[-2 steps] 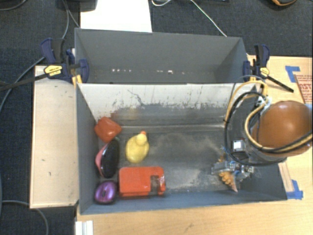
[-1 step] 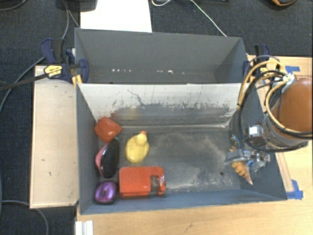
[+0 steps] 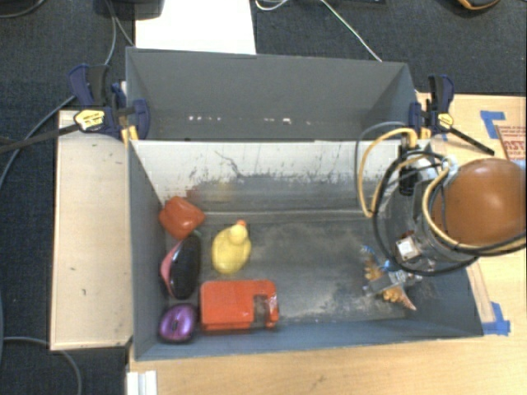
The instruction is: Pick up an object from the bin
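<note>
My gripper (image 3: 393, 286) is low over the right end of the bin floor, close to the right wall, with no loose thing clearly under it. All the loose things lie at the bin's left end, far from it. Closest is a red box-shaped thing (image 3: 237, 305) by the front wall. Just behind that sits a yellow rubber duck (image 3: 232, 248).
Further left are an orange-red lump (image 3: 181, 216), a black and pink oblong thing (image 3: 183, 268) and a small purple thing (image 3: 177, 323) in the front left corner. Bare floor stretches between the duck and the gripper. The arm's brown dome and looping cables overhang the right wall.
</note>
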Robot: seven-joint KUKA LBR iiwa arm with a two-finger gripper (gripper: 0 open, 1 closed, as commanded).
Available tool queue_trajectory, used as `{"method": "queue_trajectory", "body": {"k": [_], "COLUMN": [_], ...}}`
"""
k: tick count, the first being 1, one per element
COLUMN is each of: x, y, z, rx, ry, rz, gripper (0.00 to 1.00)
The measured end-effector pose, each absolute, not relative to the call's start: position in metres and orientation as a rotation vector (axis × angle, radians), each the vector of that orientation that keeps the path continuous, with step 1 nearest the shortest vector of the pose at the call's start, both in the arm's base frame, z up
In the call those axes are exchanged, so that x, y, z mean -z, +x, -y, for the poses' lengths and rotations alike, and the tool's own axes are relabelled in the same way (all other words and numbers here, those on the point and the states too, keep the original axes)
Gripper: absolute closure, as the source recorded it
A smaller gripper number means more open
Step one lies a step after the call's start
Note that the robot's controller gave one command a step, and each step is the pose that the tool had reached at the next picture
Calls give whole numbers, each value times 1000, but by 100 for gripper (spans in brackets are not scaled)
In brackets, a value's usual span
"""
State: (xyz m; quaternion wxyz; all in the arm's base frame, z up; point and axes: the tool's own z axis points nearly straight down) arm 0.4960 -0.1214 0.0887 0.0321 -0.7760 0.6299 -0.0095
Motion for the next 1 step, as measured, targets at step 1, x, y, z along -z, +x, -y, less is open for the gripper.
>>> {"method": "queue_trajectory", "body": {"k": [1], "x": [-173], "y": [494], "z": [122], "rx": [13], "ry": [-2459], "rz": [-1864], "gripper": [100]}}
